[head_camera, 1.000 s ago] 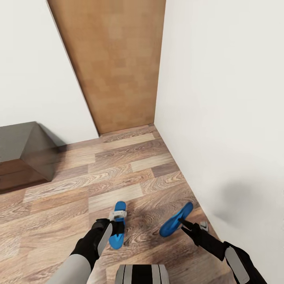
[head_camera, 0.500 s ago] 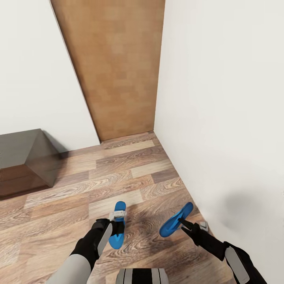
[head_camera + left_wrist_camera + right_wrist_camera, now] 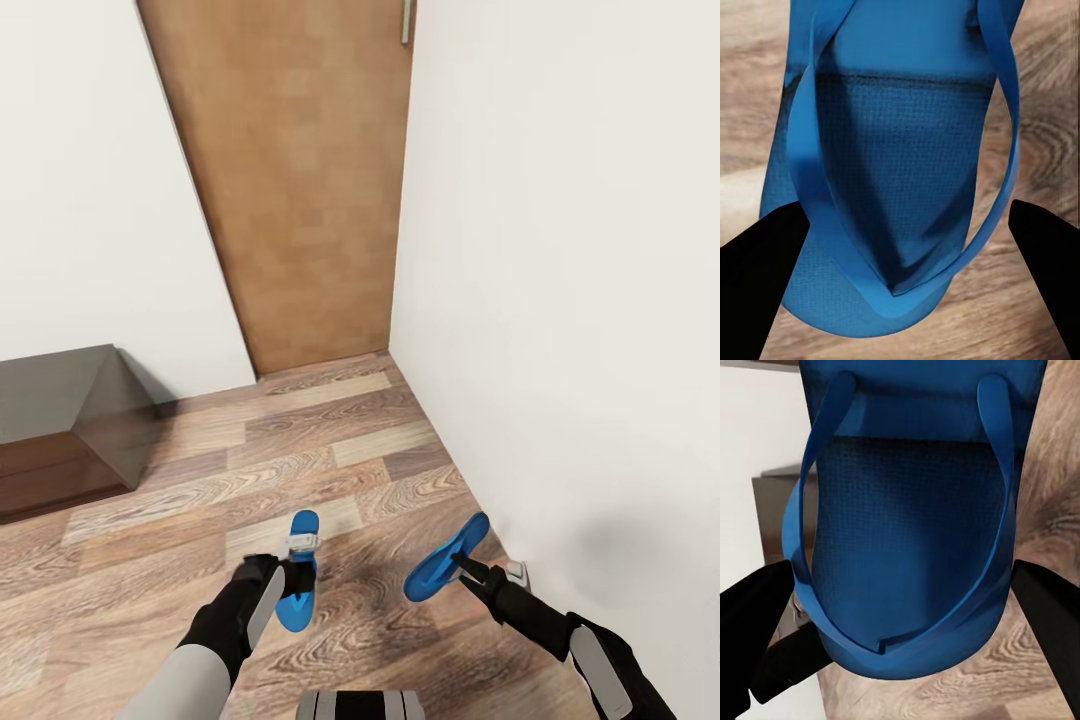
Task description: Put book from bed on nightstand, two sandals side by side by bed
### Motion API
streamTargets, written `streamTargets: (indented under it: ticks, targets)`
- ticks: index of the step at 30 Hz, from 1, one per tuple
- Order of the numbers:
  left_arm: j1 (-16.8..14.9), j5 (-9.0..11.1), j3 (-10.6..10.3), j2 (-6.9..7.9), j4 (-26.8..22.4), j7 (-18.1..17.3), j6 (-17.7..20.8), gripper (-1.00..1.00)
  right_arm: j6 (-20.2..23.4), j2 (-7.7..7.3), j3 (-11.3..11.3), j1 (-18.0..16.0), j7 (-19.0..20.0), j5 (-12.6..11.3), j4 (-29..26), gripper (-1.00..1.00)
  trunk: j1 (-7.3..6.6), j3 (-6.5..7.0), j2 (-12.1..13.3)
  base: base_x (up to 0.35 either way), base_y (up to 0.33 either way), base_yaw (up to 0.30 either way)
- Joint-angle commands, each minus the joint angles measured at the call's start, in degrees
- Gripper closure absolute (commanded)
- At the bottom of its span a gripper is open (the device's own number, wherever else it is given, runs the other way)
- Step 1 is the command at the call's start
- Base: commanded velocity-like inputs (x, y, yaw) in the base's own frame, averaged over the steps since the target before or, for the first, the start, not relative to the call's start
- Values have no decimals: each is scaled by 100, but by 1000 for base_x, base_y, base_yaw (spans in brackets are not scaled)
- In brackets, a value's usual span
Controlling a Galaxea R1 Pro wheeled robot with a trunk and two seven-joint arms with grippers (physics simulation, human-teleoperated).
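You are carrying both blue sandals, one in each gripper, so the sandal half of the task is in hand. Your left gripper is clamped on the left sandal, which is hanging at about 7 o'clock in the head view with its toe pointing down toward 6. In the left wrist view that sandal is sitting between the two dark fingers, thong strap facing the camera. Your right gripper is clamped on the right sandal at about 5 o'clock, tilted so its sole is angling up toward the white wall. The right wrist view is showing this sandal held the same way, though exactly where the pads are biting is hard to make out.

Ahead of you at 12 o'clock a closed wooden door is standing in the corner, and a low dark cabinet is sitting at 9 o'clock on the wood-plank floor.

You are facing a corner, so the next move likely calls for turning the base to find the bed, then lowering both sandals flat onto the floor beside it, soles down, parallel and close together. Keep the right arm off that wall while turning.
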Motion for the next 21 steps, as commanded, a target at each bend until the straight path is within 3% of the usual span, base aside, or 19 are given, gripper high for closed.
streamTargets:
  ticks: [1,6,8,11,12,16,19,21]
  targets:
    - [-1,53,10,0,-8,40,27,100,31,1,-8,-2,7,-7,1,100,-3,18,0,0,0,0]
    - [-1,52,26,11,-8,31,21,100,31,1,-7,-2,7,-7,1,100,-16,129,7,0,0,0]
    - [1,56,48,83,-8,-86,20,100,31,1,-7,-2,10,-7,1,100,-21,174,9,0,0,0]
    - [2,97,63,332,-8,-713,19,100,31,1,-7,-2,11,-7,1,100,-29,240,13,0,0,0]
    - [6,124,76,542,-8,-1455,15,100,31,1,-7,-2,10,-7,1,100,-32,262,15,0,0,0]
    - [14,167,96,1128,2,-2707,-4,100,31,1,-7,-2,14,-7,1,100,-39,329,19,0,0,0]
    - [23,179,141,1462,158,-3172,-150,100,31,1,-7,-2,15,-7,1,100,-39,329,19,0,0,0]
    - [35,182,248,1657,505,-3345,-539,100,31,1,-7,-2,16,-7,1,100,-45,373,21,0,0,0]
